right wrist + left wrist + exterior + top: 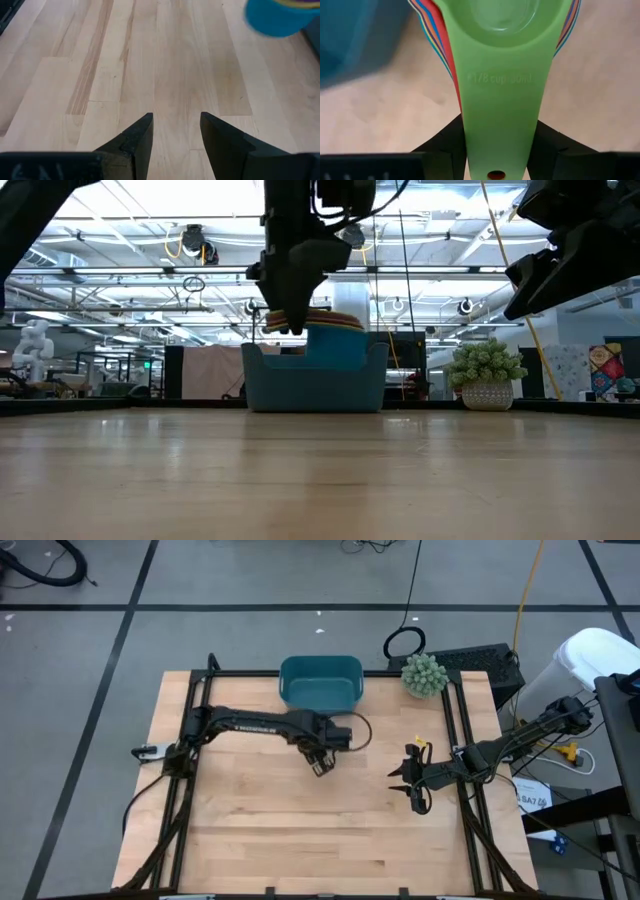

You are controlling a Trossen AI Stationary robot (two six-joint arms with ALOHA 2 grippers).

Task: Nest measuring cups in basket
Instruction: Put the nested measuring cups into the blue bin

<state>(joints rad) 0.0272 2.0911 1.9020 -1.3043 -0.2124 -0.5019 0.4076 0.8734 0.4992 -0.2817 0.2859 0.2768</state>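
The measuring cups (505, 30) are nested in one stack with the green one on top; red, orange and blue rims show beneath it. My left gripper (320, 760) is shut on their handles, just near of the teal basket (320, 680). In the low view the stack (318, 320) hangs above the table in front of the basket (315, 380). My right gripper (175, 135) is open over bare wood at the table's right side (413, 785). It touches nothing, and the stack's blue underside (275, 17) shows ahead of it. My left gripper pinches the stacked handles between its two fingers, which stand either side of the green handle (500, 130) near its free end with the hole. The fingers (445, 145) come down from above, lying along the handles. The stack is lifted clear of the table, bowls pointing away from the gripper.
A spiky green plant ball (424, 673) in a white pot stands at the far right corner, right of the basket. The black frame rails (455, 720) run along the table's left, right and far sides. Bare wood lies across the near half (320, 840).
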